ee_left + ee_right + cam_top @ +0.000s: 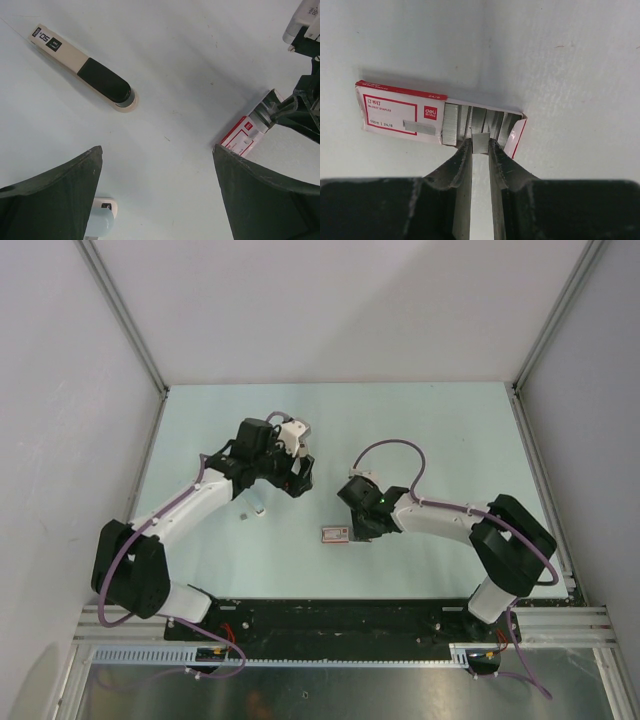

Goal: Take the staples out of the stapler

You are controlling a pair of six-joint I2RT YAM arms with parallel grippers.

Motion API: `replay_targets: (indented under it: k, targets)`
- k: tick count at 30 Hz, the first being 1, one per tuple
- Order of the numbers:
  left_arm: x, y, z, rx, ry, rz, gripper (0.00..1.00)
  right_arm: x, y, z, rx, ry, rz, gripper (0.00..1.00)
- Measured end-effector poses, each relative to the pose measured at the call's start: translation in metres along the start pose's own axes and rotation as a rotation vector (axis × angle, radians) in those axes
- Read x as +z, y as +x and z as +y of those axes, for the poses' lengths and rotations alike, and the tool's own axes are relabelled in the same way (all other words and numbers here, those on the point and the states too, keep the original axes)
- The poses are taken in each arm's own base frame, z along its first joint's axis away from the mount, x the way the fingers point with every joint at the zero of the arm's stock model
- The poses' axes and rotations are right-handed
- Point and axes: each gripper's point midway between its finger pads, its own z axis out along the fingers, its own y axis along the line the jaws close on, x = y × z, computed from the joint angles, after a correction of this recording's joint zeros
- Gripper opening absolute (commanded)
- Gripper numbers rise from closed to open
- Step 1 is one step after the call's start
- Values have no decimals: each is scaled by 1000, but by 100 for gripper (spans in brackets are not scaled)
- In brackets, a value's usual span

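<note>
Left wrist view: table pale. Left gripper spread wide, empty, above it. Right gripper clamped on staples at mouth of packet. Risk: thin strip likely slips or snaps under narrow pinch; packet may drag along. Stapler flat, shut, untouched, well in from edges, apparently on left-edge side of packet. Cream body, black cap; any staples inside not visible.
</note>
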Motion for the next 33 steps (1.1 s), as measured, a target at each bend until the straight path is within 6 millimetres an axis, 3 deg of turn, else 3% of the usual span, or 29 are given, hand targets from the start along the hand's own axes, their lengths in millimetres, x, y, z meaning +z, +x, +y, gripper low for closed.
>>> replay_targets:
  k: [18, 33]
  targets:
    - [-1, 4, 0, 6, 0, 5, 95, 6, 7, 1, -12, 7, 21, 5]
    - [-7, -3, -2, 20, -1, -19, 96, 7, 4, 3, -10, 3, 13, 38]
